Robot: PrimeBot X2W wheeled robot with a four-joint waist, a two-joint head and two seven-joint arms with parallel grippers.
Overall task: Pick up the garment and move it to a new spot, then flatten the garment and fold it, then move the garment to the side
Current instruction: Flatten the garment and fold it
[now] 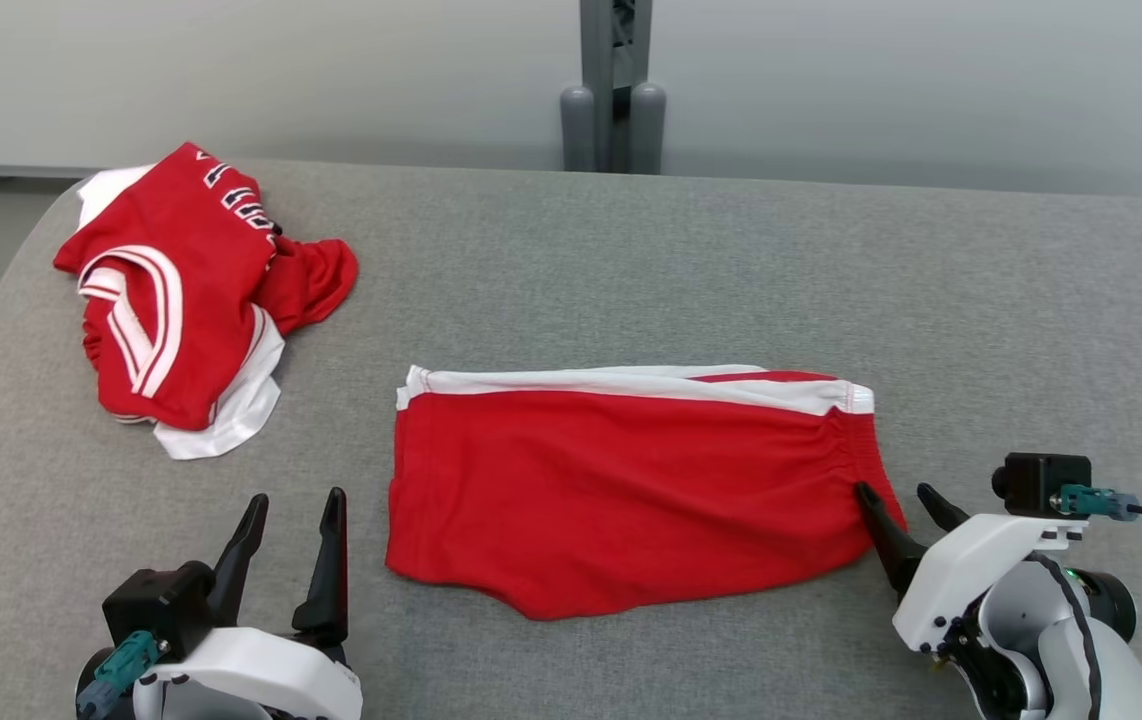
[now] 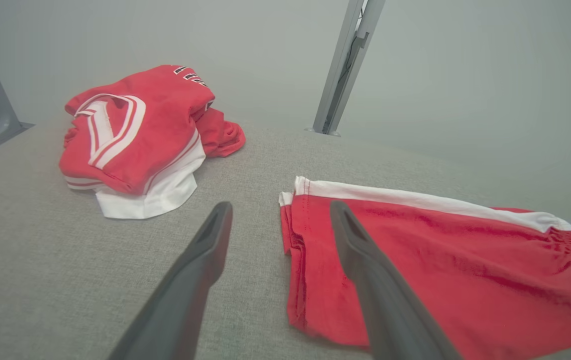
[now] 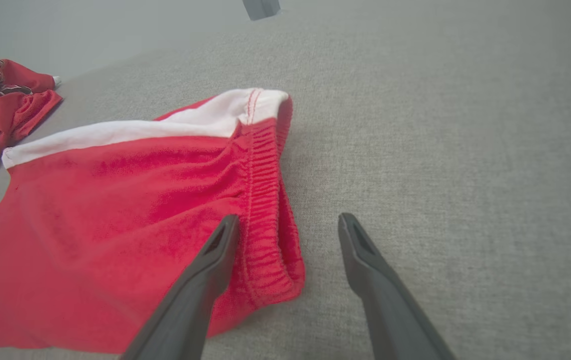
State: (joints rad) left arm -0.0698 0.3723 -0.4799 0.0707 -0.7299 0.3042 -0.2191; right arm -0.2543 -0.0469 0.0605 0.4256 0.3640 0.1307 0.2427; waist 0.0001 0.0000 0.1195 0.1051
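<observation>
**Grey cloth worktop: red shorts flat at centre, both end effectors spread**

Grey woven worktop (image 1: 631,250), pale wall behind. Red shorts (image 1: 631,490) lie flat in the lower centre of the frame, long axis left to right. White stripe (image 1: 631,382) runs along the top edge; gathered elastic waistband (image 3: 265,200) at the right end; leg hem (image 2: 293,240) at the left end, showing stacked layers. A crumpled red-and-white jersey (image 1: 181,300) sits at upper left, well apart from the shorts.

Left end effector (image 1: 297,495): lower left of frame, fingers spread, holding nothing, just beside the hem edge.

Right end effector (image 1: 893,488): lower right, fingers spread, straddling the lower waistband corner, one finger over the elastic, the other over bare worktop. Contact with the cloth: cannot tell.

Handling, as judged:
- Light, limp knit with no stiffness. It will sag and drape from any hold point.
- Not fragile. It is likely to drag a little on the woven surface rather than slide freely.
- Best holds are the waistband corner, where the elastic is thickest and firmest, and the matching hem corner.
- Pinch through all layers, or the top one may peel away and spoil the fold.
</observation>
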